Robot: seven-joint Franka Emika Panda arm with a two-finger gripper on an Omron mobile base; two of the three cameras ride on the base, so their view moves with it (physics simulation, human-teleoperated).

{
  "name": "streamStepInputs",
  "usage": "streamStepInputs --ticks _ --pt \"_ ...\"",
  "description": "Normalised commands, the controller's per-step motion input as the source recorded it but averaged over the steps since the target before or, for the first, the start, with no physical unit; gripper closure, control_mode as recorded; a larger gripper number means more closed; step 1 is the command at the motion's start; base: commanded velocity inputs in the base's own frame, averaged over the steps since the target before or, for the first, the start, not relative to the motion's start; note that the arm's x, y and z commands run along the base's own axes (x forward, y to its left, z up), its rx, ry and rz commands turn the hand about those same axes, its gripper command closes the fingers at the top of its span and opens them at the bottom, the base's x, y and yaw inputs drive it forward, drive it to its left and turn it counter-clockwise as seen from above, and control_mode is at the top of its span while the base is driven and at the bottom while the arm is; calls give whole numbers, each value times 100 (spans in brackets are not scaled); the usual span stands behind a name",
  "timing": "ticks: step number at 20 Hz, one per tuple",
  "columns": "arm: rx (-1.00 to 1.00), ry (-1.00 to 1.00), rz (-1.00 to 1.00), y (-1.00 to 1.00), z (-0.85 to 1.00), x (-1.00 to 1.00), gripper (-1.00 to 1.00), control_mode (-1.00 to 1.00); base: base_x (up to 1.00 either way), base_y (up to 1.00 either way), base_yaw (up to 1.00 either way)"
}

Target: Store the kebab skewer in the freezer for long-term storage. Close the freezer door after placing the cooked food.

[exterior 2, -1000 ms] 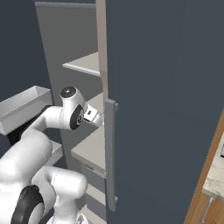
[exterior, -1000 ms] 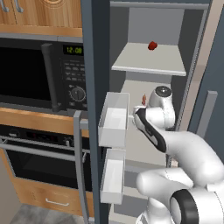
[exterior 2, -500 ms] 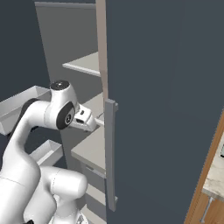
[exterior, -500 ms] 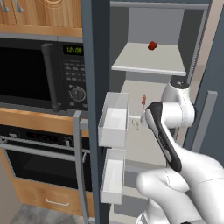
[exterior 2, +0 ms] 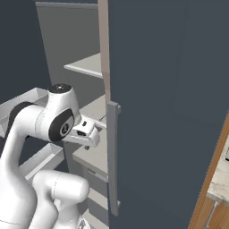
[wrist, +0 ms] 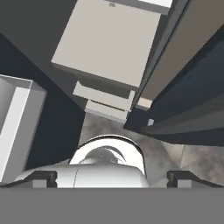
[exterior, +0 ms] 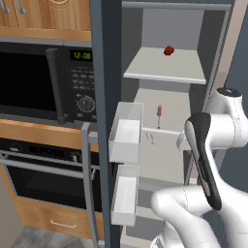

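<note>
The kebab skewer (exterior: 158, 115) lies on the middle shelf of the freezer (exterior: 164, 145), its reddish-brown meat chunks at the far end. The freezer door (exterior: 104, 97) stands swung open to the left, with a grey bar handle (exterior: 87, 179) and two white bins (exterior: 126, 133) on its back. My gripper (exterior 2: 89, 137) hangs at the freezer's front right corner, beside the edge of the shut neighbouring door, well apart from the skewer. It points downward. In the hand view my gripper (wrist: 111, 178) is open and empty, its fingertips (wrist: 43, 177) wide apart above the floor and the shelf fronts.
A small round red item (exterior: 168, 50) sits on the upper shelf. The plain slate-grey door (exterior 2: 170, 89) with its bar handle (exterior 2: 112, 156) is close on my right. A black microwave (exterior: 43, 80) and an oven (exterior: 38, 169) stand left of the open door.
My hand has drawn back out of the freezer to the right, away from the skewer, which stays on the shelf. The jaws stay open.
</note>
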Motion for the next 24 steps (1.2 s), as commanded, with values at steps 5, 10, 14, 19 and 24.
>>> streamStepInputs --ticks 5,10,14,19,24 --pt "0 4 0 1 31 -68 -100 -100 0 0 0" --pt "-3 14 -1 23 9 -18 -100 -100 0 0 0" --pt "0 11 0 20 -2 0 -100 -100 0 0 0" --pt "0 0 0 0 0 0 -100 -100 0 0 0" --pt "0 0 0 0 0 -5 -100 -100 0 0 0"
